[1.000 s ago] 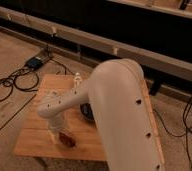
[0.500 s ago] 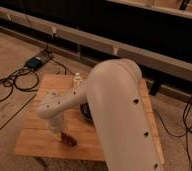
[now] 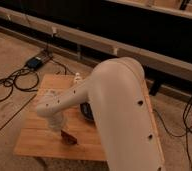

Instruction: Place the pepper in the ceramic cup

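Observation:
The reddish-brown pepper (image 3: 69,138) is at the front of the wooden table (image 3: 36,137), just below the end of my arm. My gripper (image 3: 60,129) hangs at the end of the white arm, right above and touching or nearly touching the pepper. I cannot tell whether it holds the pepper. A small white shape at the table's left peeks out behind the arm's lower link and is mostly hidden; I cannot tell whether it is the ceramic cup.
A wide black bowl (image 3: 87,112) sits mid-table, partly behind the arm. A small clear bottle (image 3: 78,77) stands at the table's back edge. Cables and a power box (image 3: 35,62) lie on the floor to the left. A dark wall runs behind.
The arm has shifted slightly. The pepper stays at about the same spot at the front of the table, under the gripper.

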Robot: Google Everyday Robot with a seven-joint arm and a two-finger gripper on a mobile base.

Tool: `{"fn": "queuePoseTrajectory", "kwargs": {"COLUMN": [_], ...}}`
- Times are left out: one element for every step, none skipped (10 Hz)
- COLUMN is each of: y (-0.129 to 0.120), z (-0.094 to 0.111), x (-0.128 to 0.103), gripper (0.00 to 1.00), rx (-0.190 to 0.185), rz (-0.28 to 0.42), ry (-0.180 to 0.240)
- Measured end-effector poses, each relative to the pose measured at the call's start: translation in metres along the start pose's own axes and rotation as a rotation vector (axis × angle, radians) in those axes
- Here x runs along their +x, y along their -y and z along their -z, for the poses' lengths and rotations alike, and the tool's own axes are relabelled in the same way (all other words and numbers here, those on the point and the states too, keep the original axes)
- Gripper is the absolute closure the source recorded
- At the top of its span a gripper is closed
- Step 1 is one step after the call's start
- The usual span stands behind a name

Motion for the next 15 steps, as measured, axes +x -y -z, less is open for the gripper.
{"fn": "queuePoseTrajectory", "kwargs": {"y": [0.001, 0.004, 0.012, 0.027, 0.038, 0.055, 0.075, 0.100, 0.120, 0.138, 0.161, 0.186, 0.202, 0.227, 0.246], "z": [0.015, 0.030, 0.046, 0.065, 0.076, 0.091, 0.104, 0.117, 0.125, 0.131, 0.134, 0.134, 0.134, 0.131, 0.131], "x": [-0.004, -0.008, -0.012, -0.014, -0.016, -0.018, -0.019, -0.021, -0.023, -0.025, -0.025, -0.024, -0.024, -0.019, -0.016], "gripper": [1.00, 1.00, 1.00, 1.00, 1.00, 1.00, 1.00, 1.00, 1.00, 1.00, 1.00, 1.00, 1.00, 1.00, 1.00], "rx": [-0.012, -0.026, -0.041, -0.051, -0.056, -0.058, -0.061, -0.071, -0.085, -0.095, -0.106, -0.113, -0.115, -0.115, -0.117], "rz": [0.002, -0.004, -0.019, -0.045, -0.064, -0.092, -0.121, -0.155, -0.180, -0.201, -0.229, -0.255, -0.272, -0.307, -0.336], "ry": [0.032, 0.067, 0.108, 0.158, 0.190, 0.231, 0.274, 0.325, 0.364, 0.397, 0.431, 0.459, 0.475, 0.490, 0.504]}}
